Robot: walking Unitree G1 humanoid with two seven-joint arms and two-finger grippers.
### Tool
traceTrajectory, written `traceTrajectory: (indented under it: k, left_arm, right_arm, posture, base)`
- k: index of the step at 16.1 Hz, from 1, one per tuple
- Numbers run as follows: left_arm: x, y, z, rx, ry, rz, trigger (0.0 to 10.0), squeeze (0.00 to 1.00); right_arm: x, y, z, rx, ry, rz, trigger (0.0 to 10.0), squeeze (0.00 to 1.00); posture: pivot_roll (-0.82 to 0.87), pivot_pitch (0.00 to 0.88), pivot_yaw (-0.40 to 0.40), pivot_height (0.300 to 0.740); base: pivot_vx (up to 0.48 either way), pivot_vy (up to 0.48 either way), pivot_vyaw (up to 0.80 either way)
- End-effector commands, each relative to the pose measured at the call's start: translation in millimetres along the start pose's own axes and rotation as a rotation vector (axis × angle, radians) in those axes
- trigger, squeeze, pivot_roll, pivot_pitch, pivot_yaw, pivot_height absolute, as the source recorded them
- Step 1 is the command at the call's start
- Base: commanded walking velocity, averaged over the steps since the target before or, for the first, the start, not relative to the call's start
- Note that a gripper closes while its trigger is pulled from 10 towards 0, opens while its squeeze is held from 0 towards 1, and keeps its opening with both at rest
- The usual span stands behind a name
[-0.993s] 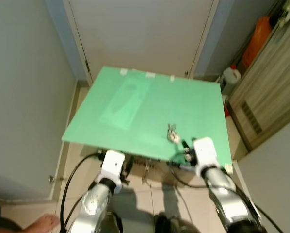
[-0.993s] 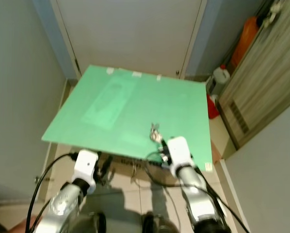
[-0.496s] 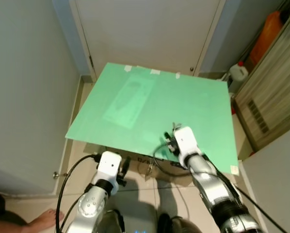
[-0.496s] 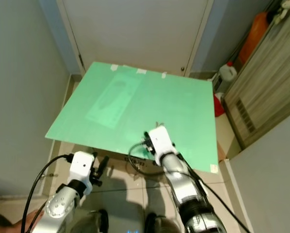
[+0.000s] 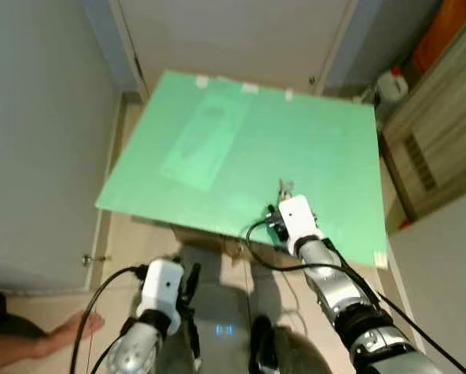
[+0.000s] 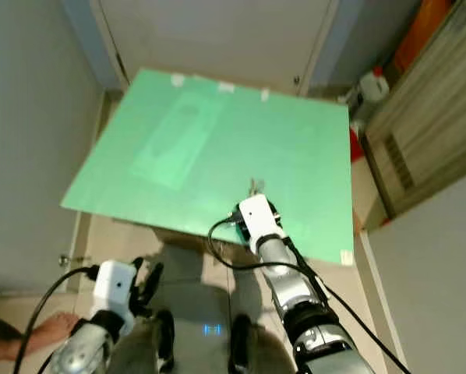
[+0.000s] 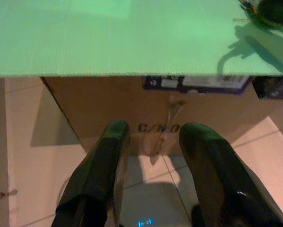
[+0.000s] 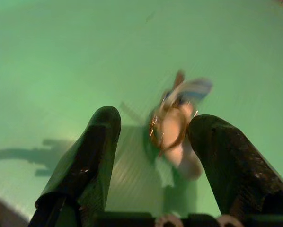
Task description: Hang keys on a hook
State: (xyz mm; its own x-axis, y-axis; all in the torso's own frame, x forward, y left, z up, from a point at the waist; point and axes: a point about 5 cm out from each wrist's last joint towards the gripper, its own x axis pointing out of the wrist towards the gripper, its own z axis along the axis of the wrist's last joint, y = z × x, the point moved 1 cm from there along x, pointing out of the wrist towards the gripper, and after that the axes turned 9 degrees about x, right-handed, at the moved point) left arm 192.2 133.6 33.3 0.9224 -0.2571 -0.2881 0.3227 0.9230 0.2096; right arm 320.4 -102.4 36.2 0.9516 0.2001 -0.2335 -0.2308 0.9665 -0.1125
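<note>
Keys: a small bunch of keys (image 8: 177,124) on a ring, lying flat on the green board (image 5: 217,156), near its front edge and toward the robot's right; blurred in the right wrist view.
Right gripper: right gripper (image 8: 153,142) low over the board, fingers spread wide, one on each side of the keys without closing on them; in the head views its white wrist covers most of the bunch, with only a tip of the keys (image 5: 283,187) showing past it.
Left gripper: left gripper (image 7: 153,156) above board level, in front of the cardboard box (image 7: 132,113); fingers apart, holding nothing.
Green board: resting on the cardboard box, overhanging it on all visible sides.
Surroundings: a white door (image 5: 233,35) behind the board; a wooden cabinet (image 5: 443,140) on the right; tiled floor (image 7: 18,123).
Person: a bare foot at the lower left edge of the left eye view.
</note>
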Motion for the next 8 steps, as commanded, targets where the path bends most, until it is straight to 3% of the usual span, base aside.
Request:
traceTrajectory:
  k: [1, 4, 8]
  left_arm:
    - [-7.2, -4.9, 1, -0.002, 0.013, -0.016, 10.0, 0.0]
    - [-13.8, -7.2, 5, -0.005, 0.016, -0.019, 10.0, 0.0]
    - [-19.3, -5.7, 14, -0.014, 0.019, -0.005, 10.0, 0.0]
  right_arm:
    - [-5.5, 0.1, -14, 0.024, 0.049, 0.001, 10.0, 0.0]
    - [-7.4, -1.7, -19, 0.033, 0.059, -0.017, 10.0, 0.0]
    - [-0.2, -2.1, -7, 0.058, 0.028, -0.034, 10.0, 0.0]
  posture:
    - [0.16, 0.373, -0.023, 0.74]
    - [0.17, 0.393, -0.021, 0.74]
    - [0.18, 0.416, -0.03, 0.74]
  base:
    - [0.0, 0.0, 0.0]
    - [0.0, 0.0, 0.0]
    - [0.0, 0.0, 0.0]
